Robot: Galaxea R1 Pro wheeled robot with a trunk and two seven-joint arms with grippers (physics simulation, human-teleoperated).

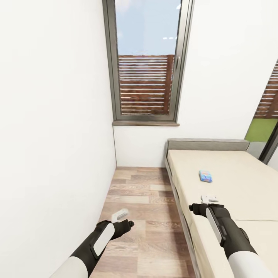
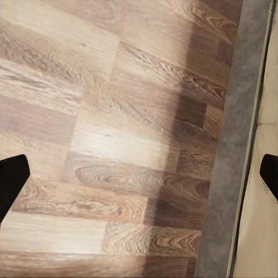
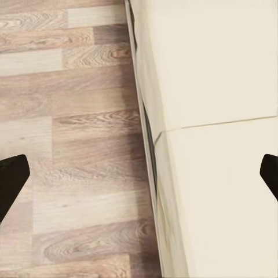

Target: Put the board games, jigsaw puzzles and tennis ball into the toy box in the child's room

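Note:
A small blue board game box lies flat on the cream mattress of the bed, in the head view. My right gripper hovers over the bed's near left part, a short way in front of that box, with nothing held. My left gripper hangs over the wooden floor left of the bed, also holding nothing. In both wrist views the dark fingertips sit far apart at the picture's sides, so both grippers are open. The table and toy box are out of view.
A narrow strip of wooden floor runs between the white wall on the left and the bed's grey frame. A tall window stands in the far wall. A second window or mirror is at the right.

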